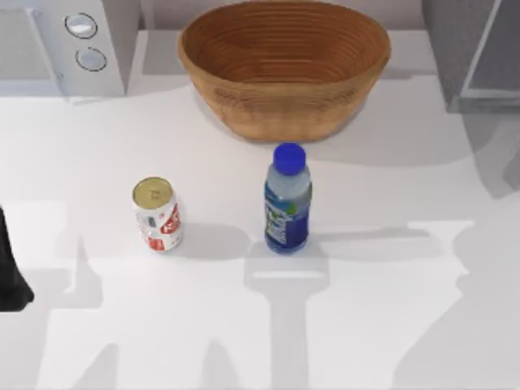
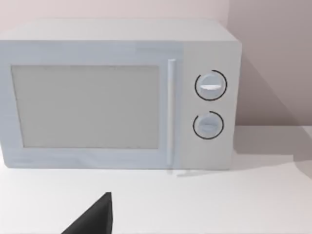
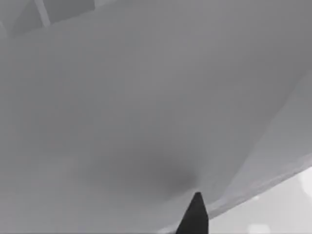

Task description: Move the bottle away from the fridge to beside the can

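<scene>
Right, the small clear plastic bottle with blue cap and blue-green label (image 1: 287, 203) stands upright mid-table, near the short red-and-white can with a gold top (image 1: 157, 214) on its left, a gap between them. Behind sits the woven brown basket (image 1: 283, 69); the dark grey fridge (image 1: 475, 53) fills the far right corner, the white two-knob microwave (image 2: 117, 95) the far left. My left arm (image 1: 12, 268) sits at the left edge; whether either claw is open, I cannot tell

One of each thing on the white table (image 1: 390, 325).
One clear plastic bottle with a blue cap (image 1: 287, 200), one red-and-white can with a gold top (image 1: 157, 214), one woven brown basket (image 1: 283, 67), one white two-knob microwave (image 2: 117, 95), one dark grey fridge (image 1: 479, 53).
</scene>
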